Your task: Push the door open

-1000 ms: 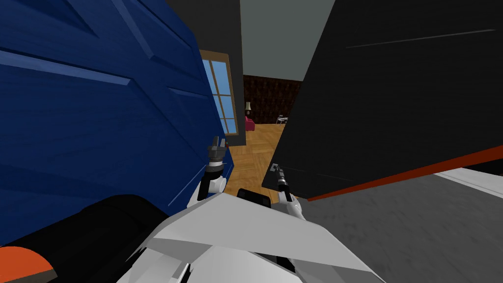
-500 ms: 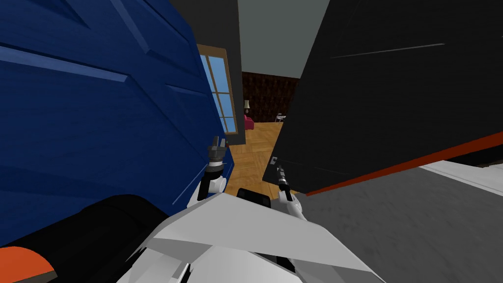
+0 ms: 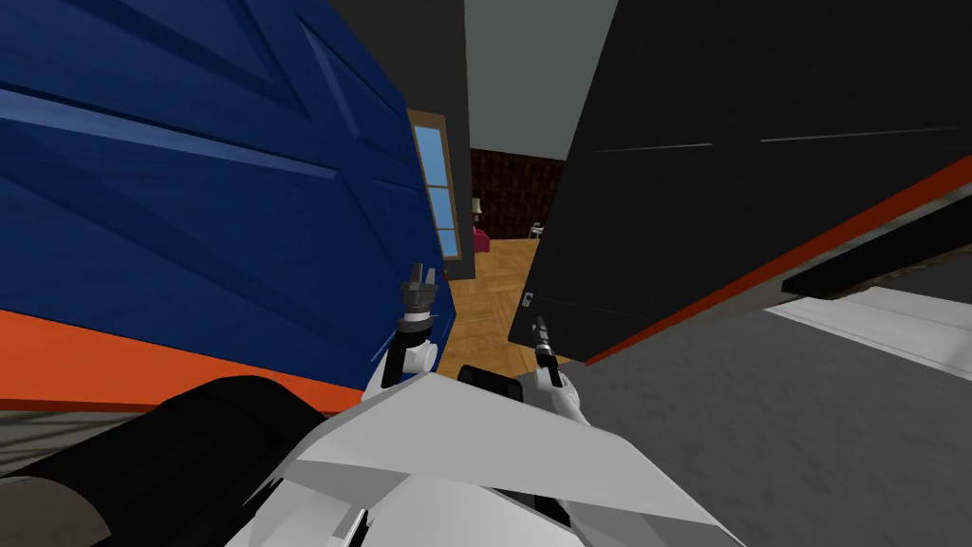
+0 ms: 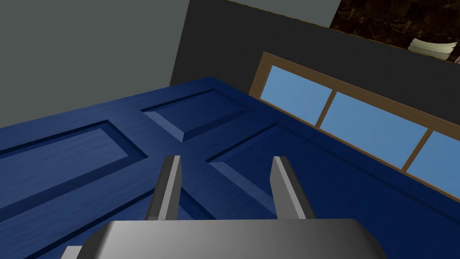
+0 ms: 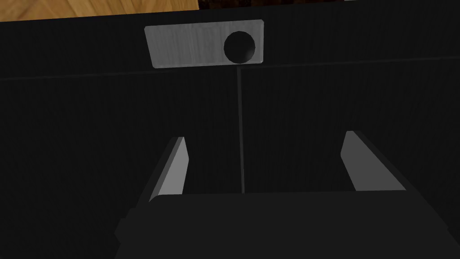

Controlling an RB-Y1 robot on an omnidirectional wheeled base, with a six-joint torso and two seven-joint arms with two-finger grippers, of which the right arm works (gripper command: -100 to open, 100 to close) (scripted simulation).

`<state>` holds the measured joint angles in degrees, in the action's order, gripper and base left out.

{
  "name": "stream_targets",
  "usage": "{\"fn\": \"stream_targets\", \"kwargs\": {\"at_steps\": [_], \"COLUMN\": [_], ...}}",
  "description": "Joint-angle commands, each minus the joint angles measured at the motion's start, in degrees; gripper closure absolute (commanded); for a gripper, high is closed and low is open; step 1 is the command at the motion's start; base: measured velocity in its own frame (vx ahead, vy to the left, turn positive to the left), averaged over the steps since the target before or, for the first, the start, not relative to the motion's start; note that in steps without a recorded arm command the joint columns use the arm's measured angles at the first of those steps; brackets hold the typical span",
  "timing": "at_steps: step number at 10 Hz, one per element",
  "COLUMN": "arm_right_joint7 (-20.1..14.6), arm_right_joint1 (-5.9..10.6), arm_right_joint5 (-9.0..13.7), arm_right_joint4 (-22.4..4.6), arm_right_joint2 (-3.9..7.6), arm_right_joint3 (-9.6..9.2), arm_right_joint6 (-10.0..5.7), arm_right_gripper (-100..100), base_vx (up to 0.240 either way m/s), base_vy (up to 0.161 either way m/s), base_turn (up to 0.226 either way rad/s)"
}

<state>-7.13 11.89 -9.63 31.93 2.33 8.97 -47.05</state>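
Observation:
A blue panelled door [image 3: 190, 218] stands swung aside on my left. My left gripper [image 3: 419, 277] is up beside its free edge. In the left wrist view the door's raised panels [image 4: 193, 117] lie just beyond that gripper [image 4: 226, 158], which is open with nothing between its fingers. My right gripper [image 3: 539, 328] is near the free edge of a black door [image 3: 721, 190]. Its wrist view shows it [image 5: 266, 136] wide open in front of a black surface, short of a grey metal plate [image 5: 193, 44] with a round dark hole.
Between the blue door and the black door a gap shows wooden floor [image 3: 489, 294] running into a far room with a lamp and a red seat. A wood-framed window [image 3: 439, 195] sits behind the door's edge. An orange strip edges the black door, with grey floor to my right.
My head view has swung: an orange strip now shows under the blue door at left, and the door covers more of the window. Both arms keep their places in the picture.

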Motion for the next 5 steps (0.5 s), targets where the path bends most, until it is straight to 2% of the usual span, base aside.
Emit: {"fn": "stream_targets", "kwargs": {"at_steps": [1, 3, 5], "arm_right_joint7": [0.1, 0.2, 0.4], "arm_right_joint1": [-0.05, -0.1, -0.18], "arm_right_joint5": [0.1, 0.1, 0.2], "arm_right_joint4": [-0.1, -0.1, -0.2], "arm_right_joint2": [0.44, 0.71, 0.94], "arm_right_joint3": [0.15, 0.29, 0.52], "arm_right_joint6": [-0.19, -0.36, -0.64], "arm_right_gripper": [-100, -100, -100], "base_vx": [0.071, 0.161, 0.223], "base_vy": [0.018, -0.009, 0.007], "base_turn": [0.023, 0.019, 0.023]}}
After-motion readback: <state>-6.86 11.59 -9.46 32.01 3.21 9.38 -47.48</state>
